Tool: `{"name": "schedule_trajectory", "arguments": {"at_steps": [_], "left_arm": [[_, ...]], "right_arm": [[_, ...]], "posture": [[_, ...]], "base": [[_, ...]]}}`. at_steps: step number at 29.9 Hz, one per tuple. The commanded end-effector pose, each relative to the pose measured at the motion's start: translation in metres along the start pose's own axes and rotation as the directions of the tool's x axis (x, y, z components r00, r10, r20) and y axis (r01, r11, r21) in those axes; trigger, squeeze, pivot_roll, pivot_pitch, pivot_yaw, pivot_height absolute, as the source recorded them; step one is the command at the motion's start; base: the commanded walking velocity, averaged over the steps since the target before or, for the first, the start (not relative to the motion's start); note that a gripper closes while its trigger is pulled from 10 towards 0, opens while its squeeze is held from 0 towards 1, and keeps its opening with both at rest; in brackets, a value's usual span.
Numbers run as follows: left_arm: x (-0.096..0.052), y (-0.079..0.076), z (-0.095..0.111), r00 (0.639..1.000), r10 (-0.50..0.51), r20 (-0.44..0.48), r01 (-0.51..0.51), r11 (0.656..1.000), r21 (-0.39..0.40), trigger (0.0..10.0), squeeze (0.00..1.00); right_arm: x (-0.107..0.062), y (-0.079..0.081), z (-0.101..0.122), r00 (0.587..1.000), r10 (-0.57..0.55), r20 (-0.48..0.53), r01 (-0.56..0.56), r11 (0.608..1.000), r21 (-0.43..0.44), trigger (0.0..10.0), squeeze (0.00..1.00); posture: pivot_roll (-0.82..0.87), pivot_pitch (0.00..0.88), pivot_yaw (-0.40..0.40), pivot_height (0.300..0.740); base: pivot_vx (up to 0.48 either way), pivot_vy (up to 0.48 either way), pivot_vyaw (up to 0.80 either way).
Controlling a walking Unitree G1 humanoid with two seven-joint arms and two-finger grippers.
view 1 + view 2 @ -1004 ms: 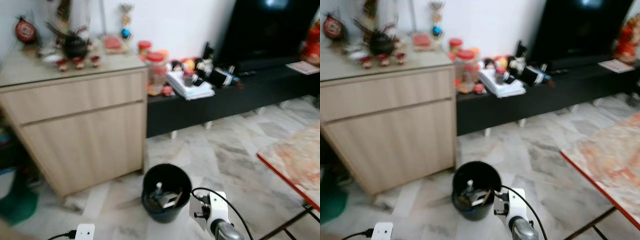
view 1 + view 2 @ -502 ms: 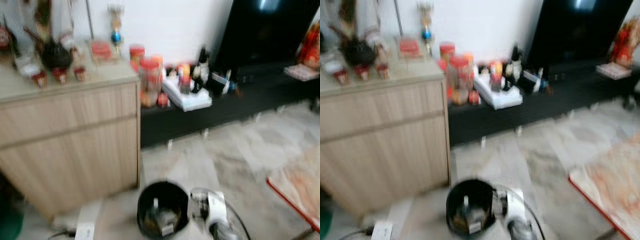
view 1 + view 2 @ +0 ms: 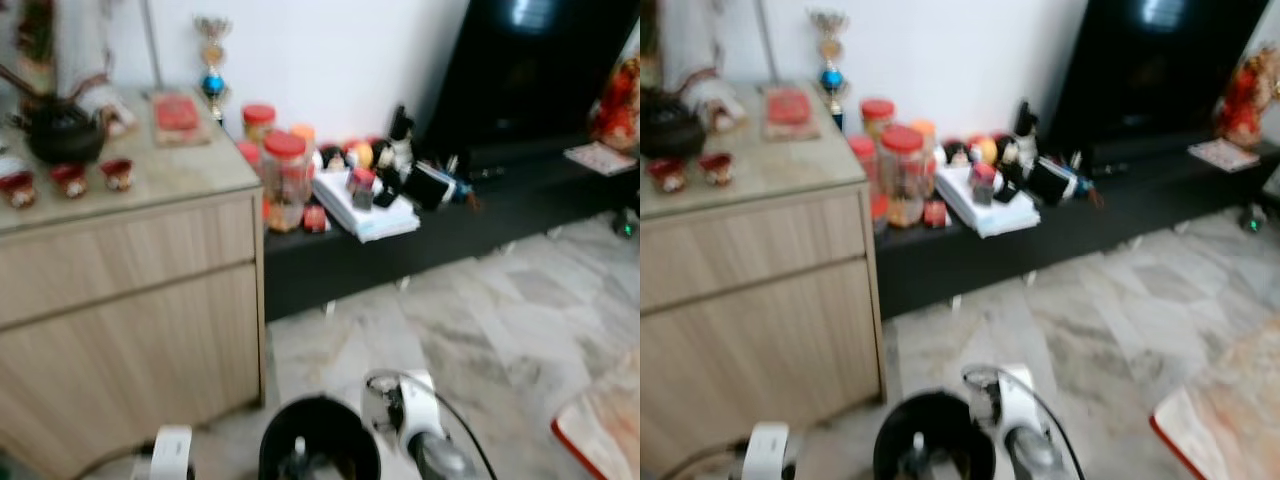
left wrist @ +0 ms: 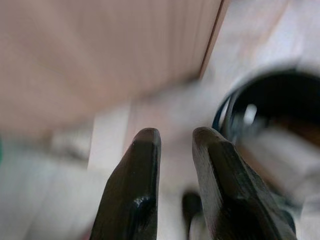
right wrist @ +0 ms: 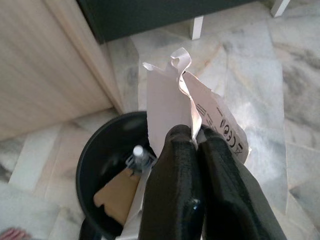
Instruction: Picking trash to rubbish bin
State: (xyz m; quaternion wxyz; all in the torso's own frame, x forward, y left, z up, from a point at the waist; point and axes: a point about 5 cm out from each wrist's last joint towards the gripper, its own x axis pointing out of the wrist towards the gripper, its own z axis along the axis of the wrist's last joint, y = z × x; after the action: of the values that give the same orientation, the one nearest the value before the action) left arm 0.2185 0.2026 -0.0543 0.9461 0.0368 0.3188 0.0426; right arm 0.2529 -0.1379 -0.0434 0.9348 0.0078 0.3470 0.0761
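With the round black plastic rubbish bin now nearer than a second ago, the right gripper, pinching a crumpled white paper receipt, hangs just right of its rim, nearly ready to drop, while the left gripper idles slightly spread.

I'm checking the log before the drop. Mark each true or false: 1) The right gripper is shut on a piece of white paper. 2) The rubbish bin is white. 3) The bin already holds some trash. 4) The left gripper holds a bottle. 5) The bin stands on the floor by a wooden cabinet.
1) True: the right gripper is shut on the white paper.
2) False: the rubbish bin is black.
3) True: a brown scrap and a small bottle lie inside.
4) False: the left gripper is open and holds nothing.
5) True: it stands on the marble floor beside the wooden cabinet.
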Motion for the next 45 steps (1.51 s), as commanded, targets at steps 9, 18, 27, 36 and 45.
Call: {"name": "schedule_trajectory", "arguments": {"at_steps": [9,18,27,36,45], "left_arm": [[0.013,-0.061,0.06,0.909,-0.392,0.142,0.39,0.92,0.04,10.0,0.0],[0.012,-0.086,0.078,0.823,-0.544,0.163,0.54,0.838,0.074,10.0,0.0],[0.01,-0.078,0.068,0.826,-0.546,0.138,0.541,0.838,0.074,10.0,0.0],[0.011,-0.074,0.069,0.824,-0.551,0.135,0.545,0.835,0.077,10.0,0.0],[0.011,-0.078,0.07,0.817,-0.56,0.138,0.555,0.828,0.075,10.0,0.0]], "right_arm": [[0.007,0.015,0.026,0.993,0.121,0.014,-0.116,0.974,-0.194,10.0,0.0],[0.011,0.029,0.046,0.984,0.169,0.058,-0.15,0.958,-0.244,10.0,0.0],[0.013,0.038,0.059,0.982,0.17,0.083,-0.14,0.95,-0.281,10.0,0.0],[0.014,0.044,0.072,0.979,0.171,0.11,-0.134,0.951,-0.278,10.0,1.0],[0.014,0.045,0.073,0.977,0.177,0.121,-0.141,0.955,-0.26,10.0,1.0]], "posture": [[0.02,0.0,-0.083,0.74],[0.02,0.0,-0.085,0.74],[0.04,0.0,-0.089,0.74],[0.05,0.0,-0.093,0.74],[0.04,0.0,-0.093,0.74]], "base": [[0.0,0.0,0.0],[0.0,0.0,0.0],[0.0,0.0,0.0],[0.0,0.0,0.0],[0.0,0.0,0.0]]}}
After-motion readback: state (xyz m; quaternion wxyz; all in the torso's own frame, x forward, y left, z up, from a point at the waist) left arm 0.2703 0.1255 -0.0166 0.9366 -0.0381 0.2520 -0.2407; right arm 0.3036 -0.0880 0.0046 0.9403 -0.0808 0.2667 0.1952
